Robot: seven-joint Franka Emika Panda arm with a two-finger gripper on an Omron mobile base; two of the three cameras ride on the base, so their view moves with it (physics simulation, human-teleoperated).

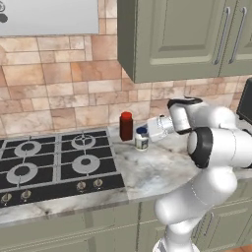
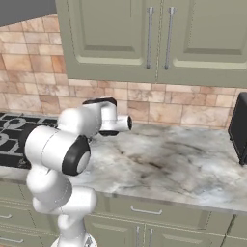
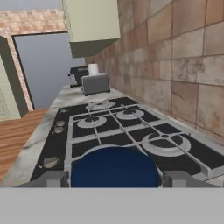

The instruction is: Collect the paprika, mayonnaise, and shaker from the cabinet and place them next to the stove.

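The mayonnaise (image 1: 141, 140), a short white jar with a dark blue lid (image 3: 114, 166), stands low at the counter right of the stove (image 1: 54, 162). My gripper (image 1: 144, 131) reaches in from the right and is shut on it, a fingertip on each side of the lid in the hand view. The paprika (image 1: 126, 125), a dark red bottle with a red cap, stands upright just behind and left of the jar, near the stove's right edge. The cabinet (image 1: 177, 34) hangs above with its doors shut. The shaker is out of view.
A black appliance (image 2: 239, 128) stands at the counter's far right. Beyond the stove (image 3: 113, 127), the hand view has a silver toaster (image 3: 95, 83) on the far counter. A marble counter (image 2: 169, 164) stretches right of the arm; its front edge drops to drawers.
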